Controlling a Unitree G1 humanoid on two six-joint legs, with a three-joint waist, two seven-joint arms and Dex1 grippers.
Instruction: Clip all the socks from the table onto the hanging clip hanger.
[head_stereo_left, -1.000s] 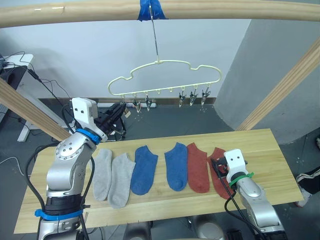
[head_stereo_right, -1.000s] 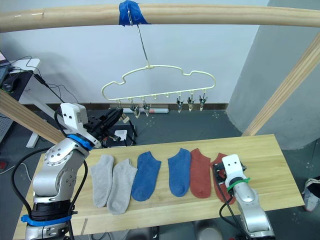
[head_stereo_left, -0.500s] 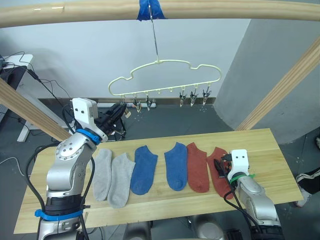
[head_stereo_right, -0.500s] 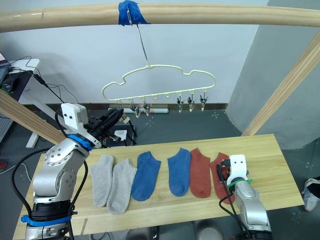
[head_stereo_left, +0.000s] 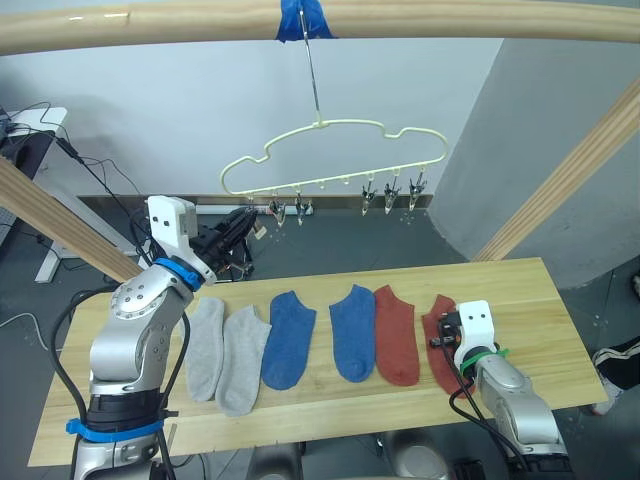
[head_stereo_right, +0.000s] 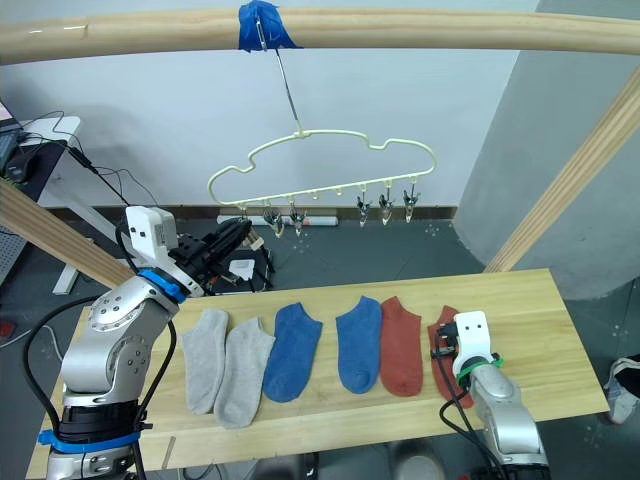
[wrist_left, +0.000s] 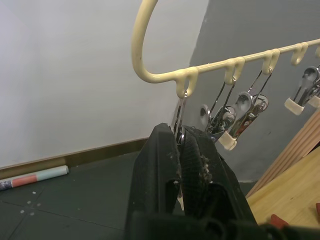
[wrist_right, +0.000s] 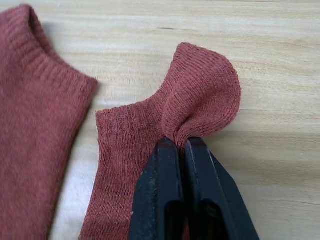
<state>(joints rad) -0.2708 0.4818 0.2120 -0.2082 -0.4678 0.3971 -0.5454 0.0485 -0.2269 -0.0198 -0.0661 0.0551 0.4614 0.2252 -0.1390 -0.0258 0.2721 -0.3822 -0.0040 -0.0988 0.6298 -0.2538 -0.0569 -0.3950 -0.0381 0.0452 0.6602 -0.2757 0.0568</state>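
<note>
Black-fingered left gripper (wrist_left: 181, 145) pinches the leftmost metal clip (wrist_left: 179, 117) of the pale-yellow wire clip hanger (head_stereo_left: 335, 155). Six knit socks (head_stereo_left: 288, 338) lie across the light wooden table (head_stereo_left: 530, 290), free planks rightward. Right gripper (wrist_right: 182, 147) squeezes the outermost, part-hidden rust-red sock (wrist_right: 200, 97).

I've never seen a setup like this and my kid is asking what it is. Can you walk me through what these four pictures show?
It is a humanoid robot with two arms, each ending in a two-fingered black gripper. The two wide pictures come from cameras in its head, looking down over a wooden table. The two close-ups come from cameras on its wrists.

Six socks lie in a row on the table: two grey, two blue, two rust-red. Above hangs a pale-yellow clip hanger, hooked to a wooden pole.

The right gripper is pinching a fold of the outermost red sock. The left gripper is raised to the hanger, closed on the end clip.
</note>
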